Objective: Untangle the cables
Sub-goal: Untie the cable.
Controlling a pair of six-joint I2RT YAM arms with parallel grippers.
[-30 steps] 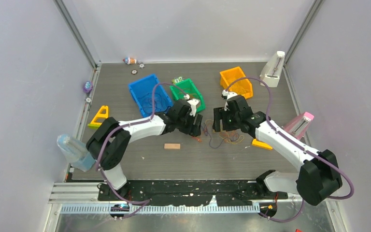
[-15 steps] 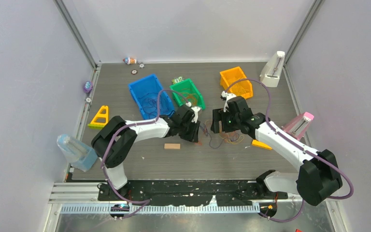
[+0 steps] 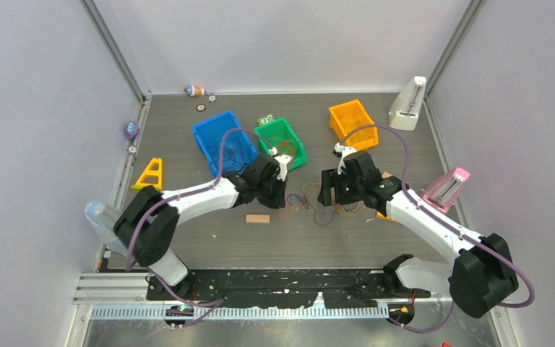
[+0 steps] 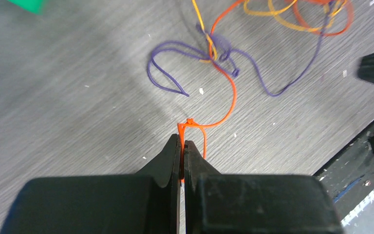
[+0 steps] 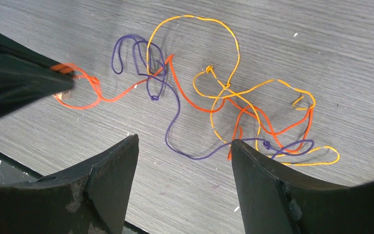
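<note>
The cables (image 3: 325,204) lie as a loose tangle of orange, yellow and purple strands on the dark table between the two arms. In the left wrist view my left gripper (image 4: 182,141) is shut on a looped end of the orange cable (image 4: 229,105), which runs up to a knot with the purple cable (image 4: 175,46). From above, that left gripper (image 3: 283,200) sits at the tangle's left edge. My right gripper (image 5: 184,140) hangs open just above the table beside the purple cable (image 5: 173,114), touching nothing. The orange cable (image 5: 117,97) and the yellow cable (image 5: 236,44) spread out beyond its fingers.
A blue bin (image 3: 208,137), a green bin (image 3: 298,147) and an orange bin (image 3: 350,119) stand behind the arms. A small wooden block (image 3: 257,218) lies near the left gripper. A yellow triangle (image 3: 149,176) and a plastic bottle (image 3: 106,220) sit at the left.
My left gripper has shut on the orange cable's end and drawn it slightly left. The right gripper has stayed open and sunk a little toward the tangle.
</note>
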